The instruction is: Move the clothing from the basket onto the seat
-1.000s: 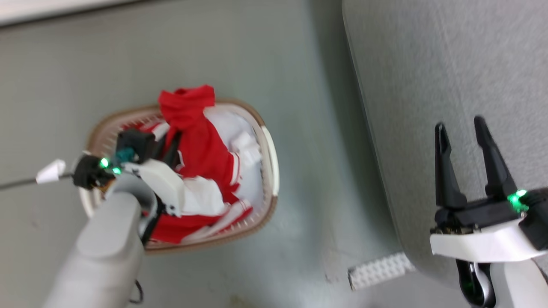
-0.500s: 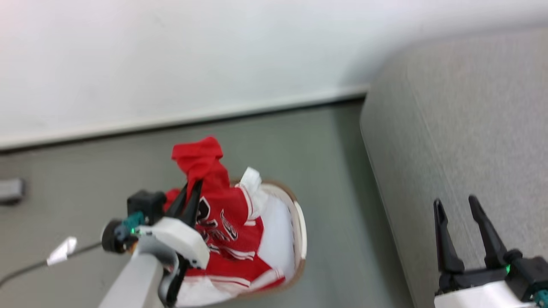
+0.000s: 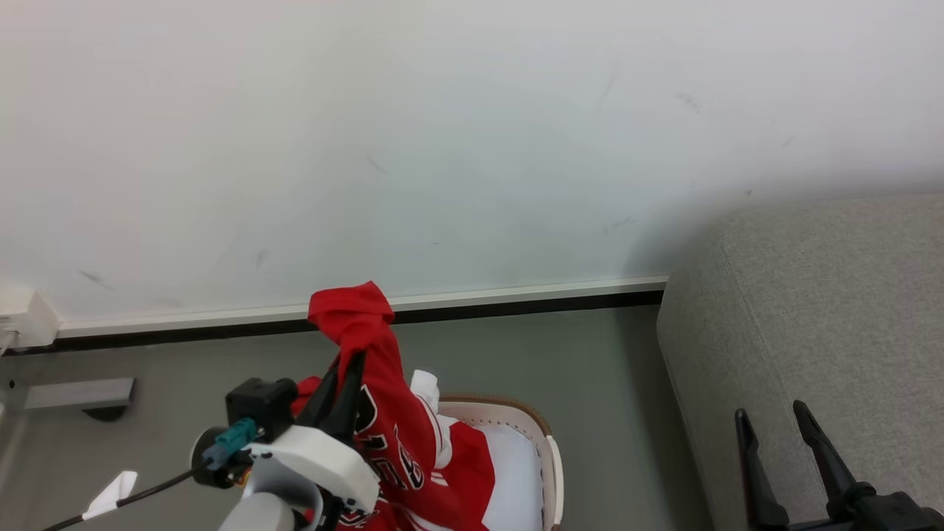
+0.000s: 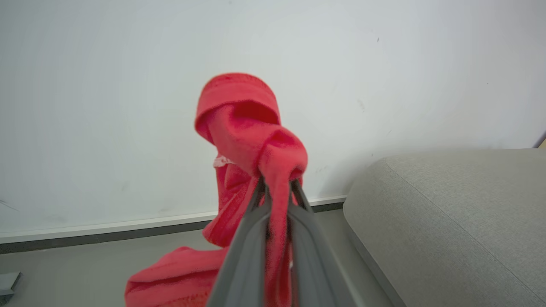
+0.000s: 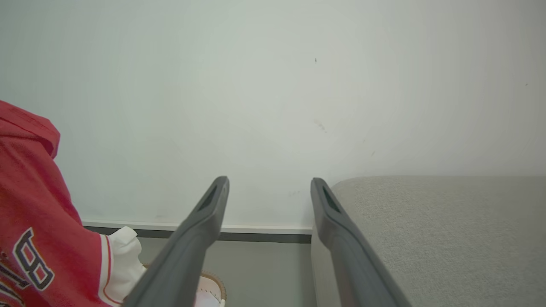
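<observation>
Most of what we see is a white wall [image 3: 442,147], with a pale baseboard [image 3: 516,291] along its foot and grey floor [image 3: 590,369] below it. Next in size is the seat [image 3: 811,295], a grey fabric cushion with rounded edges on our right; nothing lies on it. The clothing [image 3: 383,413], red with white trim and dark lettering, hangs lifted on our left. One red fold bunches above the fingertips, while the rest trails down into the basket [image 3: 549,457]. We cannot see its lowest part, which runs off the bottom of the head view. The basket stands on the floor under the garment, well apart from the seat, its brown rim and white liner [image 3: 516,472] showing to the right of the fabric. Our left claw [image 4: 276,185] is nearly closed, pinching a strip of the red cloth between its two dark fingers, which point up toward the wall. Our right claw [image 3: 771,410] stands fully spread and holds nothing, its fingers showing in front of the seat's near edge.
</observation>
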